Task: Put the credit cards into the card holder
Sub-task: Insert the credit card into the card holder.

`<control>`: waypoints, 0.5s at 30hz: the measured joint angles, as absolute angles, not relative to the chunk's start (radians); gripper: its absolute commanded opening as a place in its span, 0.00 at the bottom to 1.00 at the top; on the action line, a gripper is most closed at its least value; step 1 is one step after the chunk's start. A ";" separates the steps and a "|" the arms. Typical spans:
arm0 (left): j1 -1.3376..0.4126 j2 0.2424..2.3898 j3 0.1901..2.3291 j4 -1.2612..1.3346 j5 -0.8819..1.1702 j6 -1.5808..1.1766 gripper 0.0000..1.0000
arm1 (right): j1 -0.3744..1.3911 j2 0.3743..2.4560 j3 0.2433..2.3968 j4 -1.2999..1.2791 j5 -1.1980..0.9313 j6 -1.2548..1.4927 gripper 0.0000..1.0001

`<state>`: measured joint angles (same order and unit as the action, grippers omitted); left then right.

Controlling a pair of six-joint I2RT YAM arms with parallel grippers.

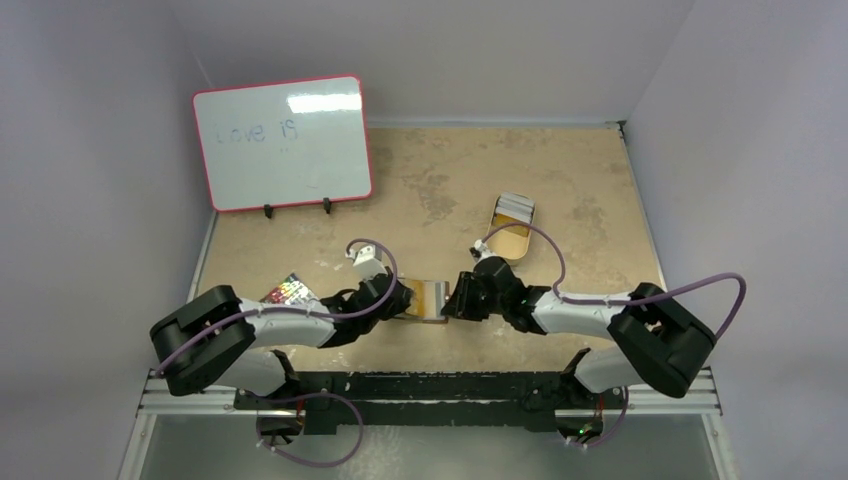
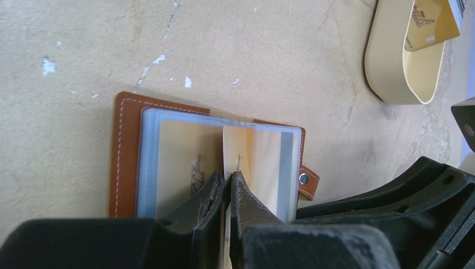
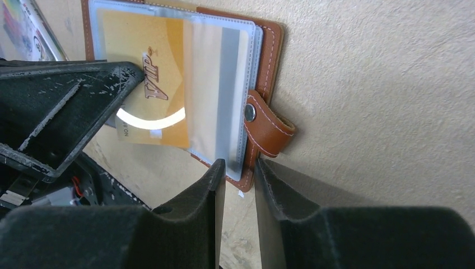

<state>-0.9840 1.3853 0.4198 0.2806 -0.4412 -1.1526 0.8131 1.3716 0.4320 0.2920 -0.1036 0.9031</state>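
Seemingly, glossy gold card (image 3: 162, 112) sits in clear sleeve (image 3: 224, 101).

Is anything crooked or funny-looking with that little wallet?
Yes. One gold card looks only partway into the open card holder. Its end sticks out past the holder's edge, a bit tilted. The left end effector is pinching that card, so it is not yet tucked in.

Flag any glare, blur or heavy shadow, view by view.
Top external: a bright reflection washes out the upper right of the whiteboard. Left wrist: the card holder is sharp, while the left gripper in front is soft. Right wrist: a curved white glare crosses the gold card, and the right gripper is dark and soft.
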 measured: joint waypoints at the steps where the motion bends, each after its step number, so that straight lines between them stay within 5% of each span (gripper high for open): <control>1: -0.984 1.375 0.409 0.286 -0.452 -1.153 0.00 | 0.814 1.375 0.430 0.299 -0.107 0.905 0.27; 15: -0.985 1.398 0.364 0.385 -0.460 -1.148 0.17 | 0.819 1.380 0.418 0.325 -0.127 0.917 0.25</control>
<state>-0.9848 1.3975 0.3641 0.3851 -0.4603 -1.1481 0.8192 1.3796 0.4179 0.3252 -0.1272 0.9173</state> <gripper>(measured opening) 0.157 0.249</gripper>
